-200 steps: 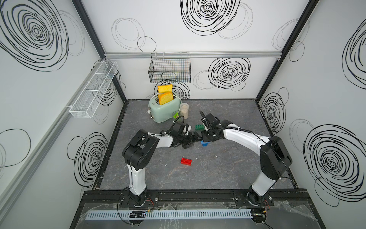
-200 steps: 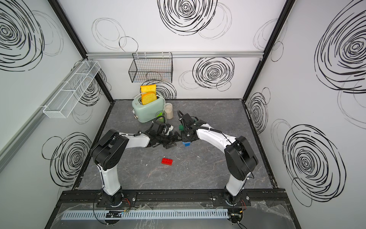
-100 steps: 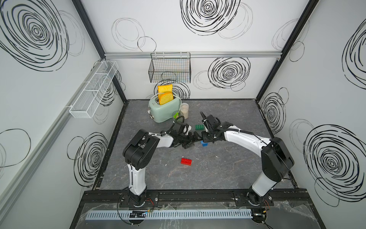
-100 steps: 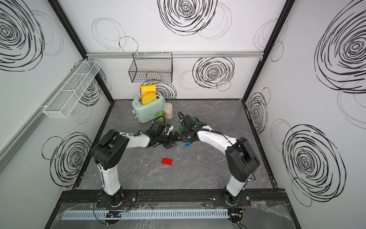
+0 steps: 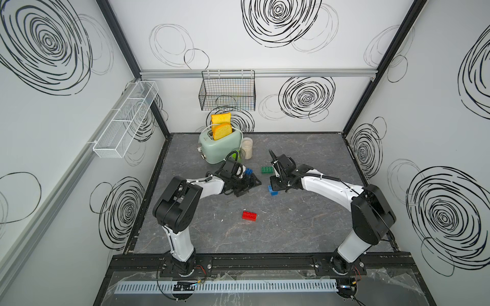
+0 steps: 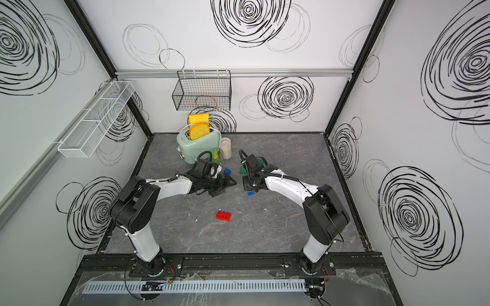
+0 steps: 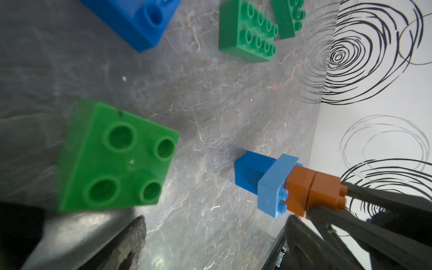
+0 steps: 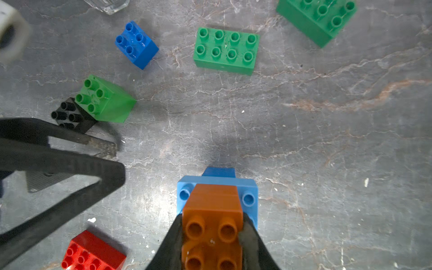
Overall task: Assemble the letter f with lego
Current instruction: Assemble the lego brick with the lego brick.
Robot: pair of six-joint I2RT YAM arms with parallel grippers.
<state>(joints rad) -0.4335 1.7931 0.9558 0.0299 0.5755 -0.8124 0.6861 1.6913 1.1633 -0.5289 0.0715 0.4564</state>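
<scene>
A stack of lego stands on the table: a blue brick (image 8: 218, 171) at the bottom, a light blue oblong (image 8: 250, 198), and two orange bricks (image 8: 211, 210) on top. My right gripper (image 8: 211, 243) is shut on the top orange brick; it shows in the wrist views only. My left gripper (image 5: 250, 186) lies low and open just left of the stack, nothing between its fingers. A green square brick (image 7: 117, 159) and a black brick (image 8: 70, 114) touch beside its far finger (image 8: 100, 142). Loose lego: blue square (image 5: 248, 171), green oblong (image 5: 267, 170), another green (image 8: 318, 16), red (image 5: 249, 216).
A mint toaster (image 5: 220, 148) with two toast slices stands at the back, a jar (image 5: 247, 148) beside it. A black wire basket (image 5: 226, 92) hangs on the back wall and a white mesh shelf (image 5: 124, 124) on the left wall.
</scene>
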